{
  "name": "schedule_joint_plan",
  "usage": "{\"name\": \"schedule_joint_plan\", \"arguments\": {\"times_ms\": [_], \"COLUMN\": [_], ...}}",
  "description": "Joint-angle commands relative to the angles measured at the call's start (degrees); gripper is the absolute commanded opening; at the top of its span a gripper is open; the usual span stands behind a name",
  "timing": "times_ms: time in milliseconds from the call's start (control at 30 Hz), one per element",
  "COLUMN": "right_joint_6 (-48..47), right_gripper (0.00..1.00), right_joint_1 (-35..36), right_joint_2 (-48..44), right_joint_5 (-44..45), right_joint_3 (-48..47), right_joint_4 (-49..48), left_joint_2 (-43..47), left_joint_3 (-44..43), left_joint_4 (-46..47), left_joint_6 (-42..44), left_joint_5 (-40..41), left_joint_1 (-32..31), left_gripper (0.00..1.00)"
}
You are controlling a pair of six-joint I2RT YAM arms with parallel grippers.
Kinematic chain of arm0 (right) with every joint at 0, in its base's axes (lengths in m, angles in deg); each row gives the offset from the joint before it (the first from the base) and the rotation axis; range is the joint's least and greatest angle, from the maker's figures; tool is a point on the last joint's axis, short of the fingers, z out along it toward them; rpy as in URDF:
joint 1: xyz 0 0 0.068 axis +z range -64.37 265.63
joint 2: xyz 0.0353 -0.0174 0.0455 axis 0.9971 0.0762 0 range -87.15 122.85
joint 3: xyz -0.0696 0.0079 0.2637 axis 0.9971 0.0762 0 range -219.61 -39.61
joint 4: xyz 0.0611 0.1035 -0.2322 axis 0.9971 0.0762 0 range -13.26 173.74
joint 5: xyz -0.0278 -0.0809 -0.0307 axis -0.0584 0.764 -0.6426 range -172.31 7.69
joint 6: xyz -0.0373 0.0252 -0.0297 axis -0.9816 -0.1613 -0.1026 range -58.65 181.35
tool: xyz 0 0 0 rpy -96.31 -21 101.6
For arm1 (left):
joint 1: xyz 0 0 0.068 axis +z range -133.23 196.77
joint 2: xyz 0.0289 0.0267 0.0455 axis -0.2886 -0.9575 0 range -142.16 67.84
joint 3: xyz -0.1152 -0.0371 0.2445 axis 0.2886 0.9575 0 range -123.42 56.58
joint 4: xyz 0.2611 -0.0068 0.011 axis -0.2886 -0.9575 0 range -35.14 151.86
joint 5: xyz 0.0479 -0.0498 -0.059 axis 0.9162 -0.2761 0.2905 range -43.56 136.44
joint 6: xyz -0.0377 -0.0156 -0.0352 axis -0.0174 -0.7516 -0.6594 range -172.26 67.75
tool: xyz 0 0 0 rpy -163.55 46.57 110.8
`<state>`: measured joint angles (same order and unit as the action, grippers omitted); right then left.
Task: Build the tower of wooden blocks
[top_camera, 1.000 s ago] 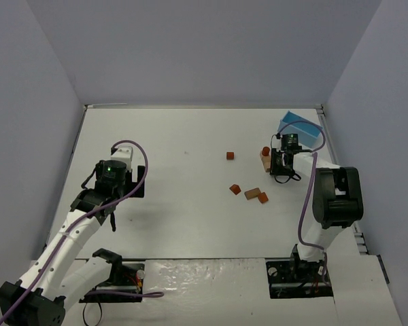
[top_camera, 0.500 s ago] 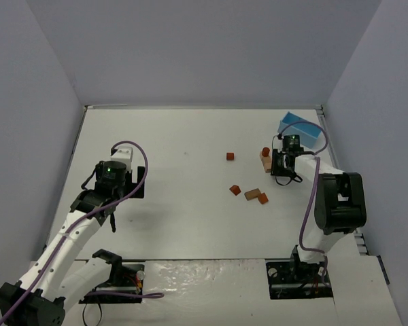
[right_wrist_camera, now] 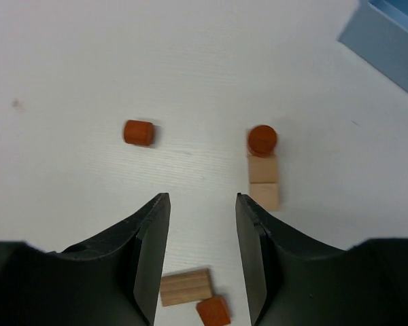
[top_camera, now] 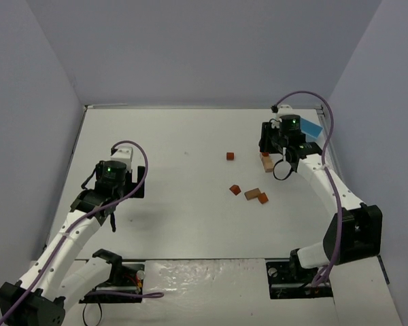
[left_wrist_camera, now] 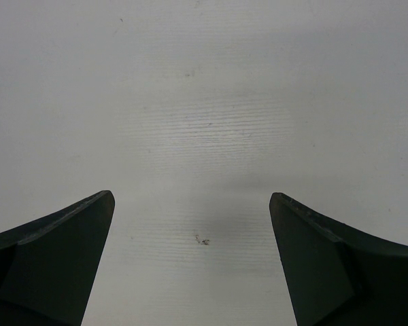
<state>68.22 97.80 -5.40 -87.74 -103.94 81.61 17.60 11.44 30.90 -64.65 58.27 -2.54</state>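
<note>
Right hand (right_wrist_camera: 200, 204) released and empty, left hand (left_wrist_camera: 192, 204) wide open at 8 o'clock; wood block tower (right_wrist_camera: 263, 170) stands at 2 o'clock on the desk (top_camera: 183, 136), so I'd pull up clear of it, then take the tan ridged block (right_wrist_camera: 185, 286) squarely.

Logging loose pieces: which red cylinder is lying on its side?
The lone cylinder at left, curved side up. The other cylinder shows its round end, against the two tan blocks.

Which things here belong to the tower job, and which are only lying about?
For the job: tower; cylinder; ridged block; orange block; brown block.
Lying about: blue box.
</note>
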Motion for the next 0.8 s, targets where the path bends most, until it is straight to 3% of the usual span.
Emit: {"name": "schedule_joint_plan", "arguments": {"times_ms": [0, 133, 300, 467, 567, 767], "right_joint_6": [3.4, 6.1, 6.5, 8.3, 10.2, 12.9], "right_gripper": [0.43, 0.45, 0.60, 0.76, 0.88, 0.95], "right_joint_1": [3.8, 5.7, 4.7, 2.4, 0.2, -1.1], "right_joint_2": [5.5, 7.2, 0.9, -8.9, -16.3, -27.6], "right_joint_5": [0.2, 1.8, 6.7, 7.1, 7.8, 11.9], "right_joint_3": [-5.2, -7.8, -5.9, -1.4, 3.4, 9.7], "right_joint_4": [-1.3, -1.7, -1.5, -1.4, -1.2, 0.1], "left_joint_2": [-0.2, -1.3, -9.1, -22.1, -32.2, -48.8], "left_joint_3": [-2.0, -3.0, -9.3, -17.8, -27.4, -42.0], "left_joint_4": [2.8, 3.4, 6.4, 9.8, 11.5, 12.7], "left_joint_6": [0.1, -3.4, -11.9, -16.5, -19.5, -22.8], "left_joint_5": [-0.9, -4.0, -6.9, -6.0, -4.9, -3.1], "left_joint_1": [0.2, 0.1, -3.4, -10.1, -14.9, -19.6], "left_gripper": [0.97, 0.97, 0.97, 0.97, 0.97, 0.94]}}
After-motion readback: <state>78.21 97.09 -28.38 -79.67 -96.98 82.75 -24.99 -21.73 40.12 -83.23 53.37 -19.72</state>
